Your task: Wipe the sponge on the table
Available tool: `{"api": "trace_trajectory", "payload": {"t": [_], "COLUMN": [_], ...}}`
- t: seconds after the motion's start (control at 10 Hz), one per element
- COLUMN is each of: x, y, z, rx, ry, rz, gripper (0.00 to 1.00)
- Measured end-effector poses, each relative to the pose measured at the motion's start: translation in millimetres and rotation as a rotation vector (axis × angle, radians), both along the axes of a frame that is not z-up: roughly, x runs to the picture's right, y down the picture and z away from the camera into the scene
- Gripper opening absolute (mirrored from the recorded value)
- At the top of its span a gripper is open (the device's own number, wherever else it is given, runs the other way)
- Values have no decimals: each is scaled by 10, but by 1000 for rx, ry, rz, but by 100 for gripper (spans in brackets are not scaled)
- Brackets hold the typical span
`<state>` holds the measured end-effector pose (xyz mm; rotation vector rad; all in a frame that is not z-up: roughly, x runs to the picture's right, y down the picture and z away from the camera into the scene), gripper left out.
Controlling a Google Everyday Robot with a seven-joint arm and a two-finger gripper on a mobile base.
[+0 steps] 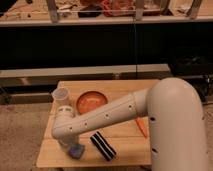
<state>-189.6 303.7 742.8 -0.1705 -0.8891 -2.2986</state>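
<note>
- Gripper down low at the front-left corner of the table, pointing at the tabletop. The wrist above hides most of it; it is shut, but cannot tell whether it has hold of anything.
- Sponge, small and blue, lies on the table right against the gripper's right side, near the front edge. Touching or gripped: cannot tell.
- Black block with pale stripes just to the right of the sponge, lying at a slant on the wood, apart from the gripper.
- White arm runs from the wrist up and to the right across the table, ending in a fat rounded segment that fills the lower right.
- Orange bowl sits behind the arm, about mid-table.
- Clear cup upright just left of the bowl, above the wrist.
- Thin orange piece lies on the wood by the arm's thick end, partly hidden.
- Long pale ledge runs along behind the table, with dark space above it.
</note>
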Motion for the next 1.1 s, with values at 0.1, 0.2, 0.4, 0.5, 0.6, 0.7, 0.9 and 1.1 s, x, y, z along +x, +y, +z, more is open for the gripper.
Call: {"api": "trace_trajectory", "payload": {"t": [0.1,0.2,0.4,0.5,0.6,0.7,0.9,1.1], "x": [-56,-103,-305,-427,-565,-715,-889,-943], "y": [77,128,231,255,271,257,220,53], "z": [-32,-51,-60,-54,-49,-16,34,141], "rx": [-4,-8,-15,-14,-16,-16,-16,-2], "ry": [-5,-11,-33,-52,-78,-108,-148,-162], "rz": [-21,-36,-90,-116,-140,-173,-212,-220], "gripper": [0,0,0,0,0,0,0,0]}}
